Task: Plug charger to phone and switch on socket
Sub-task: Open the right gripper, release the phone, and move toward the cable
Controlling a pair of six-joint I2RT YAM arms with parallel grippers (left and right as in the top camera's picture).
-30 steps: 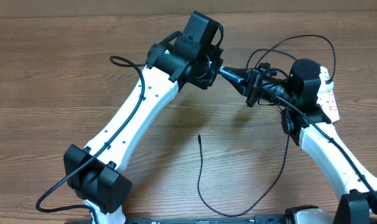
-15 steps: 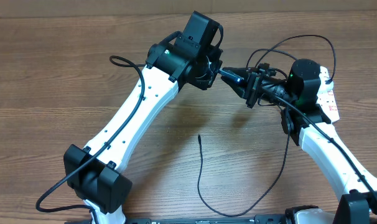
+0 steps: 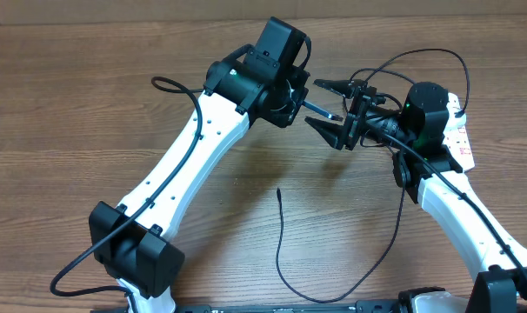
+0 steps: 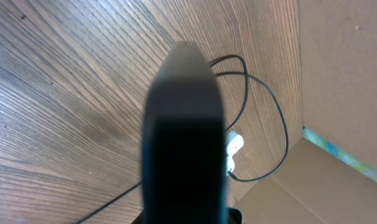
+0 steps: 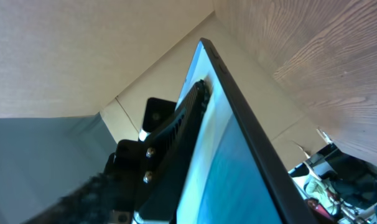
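Note:
The phone [image 3: 325, 112] is held edge-on above the table, my left gripper [image 3: 300, 103] shut on one end of it. In the left wrist view the phone's dark back [image 4: 183, 137] fills the middle. My right gripper [image 3: 314, 102] stands open, its fingers spread above and below the phone's free end without touching it. The right wrist view shows the blue-teal screen [image 5: 238, 180] slantwise, with a black finger [image 5: 170, 137] of the left gripper on it. The charger cable [image 3: 281, 235] lies loose on the wood, its tip [image 3: 279, 191] pointing up the table. The white socket [image 3: 460, 137] sits behind the right arm, partly hidden.
Black cable loops [image 3: 420, 54] arch over the right wrist, and also show in the left wrist view [image 4: 272, 118]. A cardboard wall [image 4: 338, 93] closes the far side of the wooden table [image 3: 72, 130]. The left arm's own cable [image 3: 170, 85] curls at the upper left.
My right gripper has opened wide and let go of the phone. The left gripper has closed further and stays on the phone. Neither arm has shifted.

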